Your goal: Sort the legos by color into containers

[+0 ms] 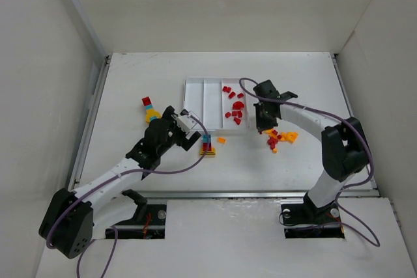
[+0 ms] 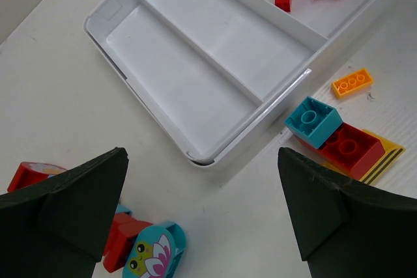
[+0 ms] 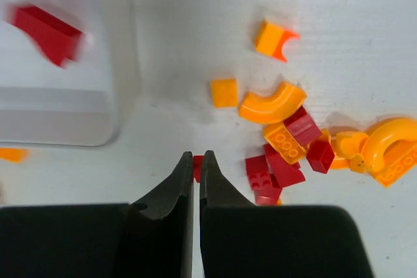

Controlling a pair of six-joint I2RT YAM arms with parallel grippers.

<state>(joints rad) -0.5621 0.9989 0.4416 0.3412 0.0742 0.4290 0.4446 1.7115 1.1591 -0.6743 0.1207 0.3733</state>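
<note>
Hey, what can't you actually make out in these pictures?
Right wrist view: small red brick at the shut jaws' tips, mostly hidden by them; gripped or not, unclear.
Same view: red bricks in the tray, blurred and cut by the top edge.
Left wrist view: red piece, half hidden behind a black jaw.

Count: one white tray [image 1: 195, 81], three compartments [image 1: 212, 99], two dividers [image 2: 195, 44]. Roughly eight red bricks [image 1: 238, 104] in the rightmost. Outside: two multicolour stacks [image 1: 207, 146], one loose orange plate [image 1: 221, 140], one red-and-orange heap [image 1: 280, 138], too jumbled to count.
</note>
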